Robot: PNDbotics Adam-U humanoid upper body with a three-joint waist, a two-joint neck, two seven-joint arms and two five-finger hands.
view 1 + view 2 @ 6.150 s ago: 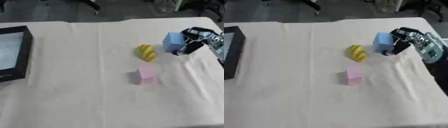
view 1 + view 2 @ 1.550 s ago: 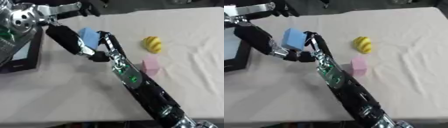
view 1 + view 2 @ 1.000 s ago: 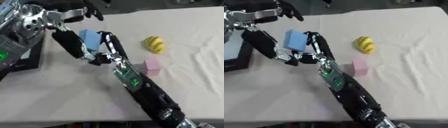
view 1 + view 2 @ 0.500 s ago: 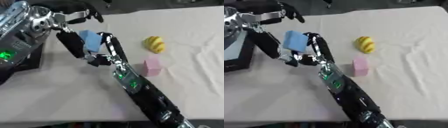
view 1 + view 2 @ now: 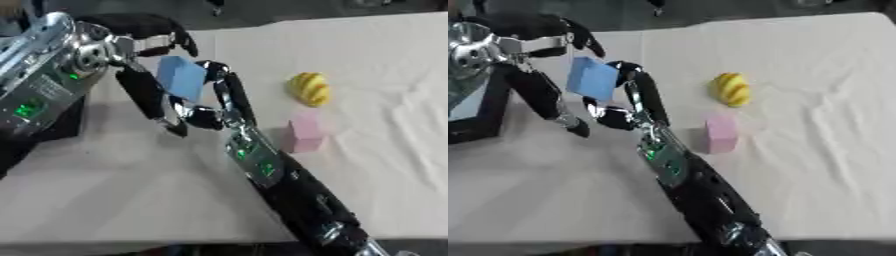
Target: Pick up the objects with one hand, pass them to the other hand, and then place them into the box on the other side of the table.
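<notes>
A light blue block (image 5: 182, 77) is held above the table's left part. My right hand (image 5: 208, 116), reaching across from the lower right, is shut on it, fingers (image 5: 229, 94) up its right side. My left hand (image 5: 131, 52) comes in from the upper left, open. Its upper fingers (image 5: 171, 39) arch over the block's top, and a long finger (image 5: 147, 97) runs down its left side; whether they touch it I cannot tell. On the cloth to the right lie a yellow ridged object (image 5: 309, 88) and a pink block (image 5: 304, 131).
The black box (image 5: 481, 117) stands at the table's left edge, mostly hidden behind my left arm (image 5: 39, 95). My right forearm (image 5: 289, 190) crosses the table's near middle. The white cloth (image 5: 394, 100) is wrinkled on the right.
My left hand has moved in around the blue block, its fingers now over the top and along the left side. My right hand has carried the block left across the table.
</notes>
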